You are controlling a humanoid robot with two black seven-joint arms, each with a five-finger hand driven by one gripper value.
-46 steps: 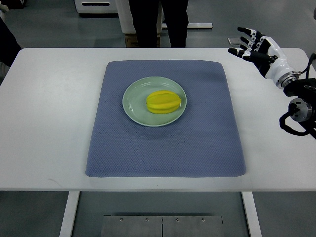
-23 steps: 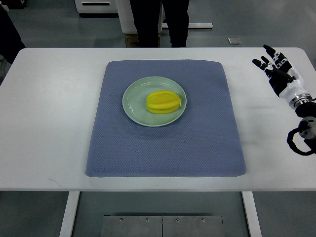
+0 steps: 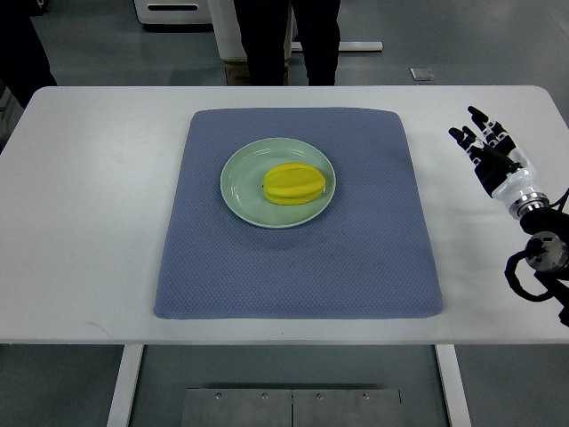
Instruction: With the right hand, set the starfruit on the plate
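Note:
A yellow starfruit [image 3: 295, 183] lies on the pale green plate [image 3: 242, 190], which sits on the upper middle of a blue-grey mat [image 3: 293, 267]. My right hand [image 3: 484, 148] rests over the white table at the right edge, well clear of the plate. Its fingers are spread and hold nothing. The left arm does not show.
The white table [image 3: 89, 222] extends to both sides of the mat. A person in dark trousers [image 3: 284, 40] stands behind the far edge, and another dark figure [image 3: 22, 53] shows at the top left corner.
My right hand has come down and back toward me along the right edge of the table, staying open. The starfruit and plate have not moved.

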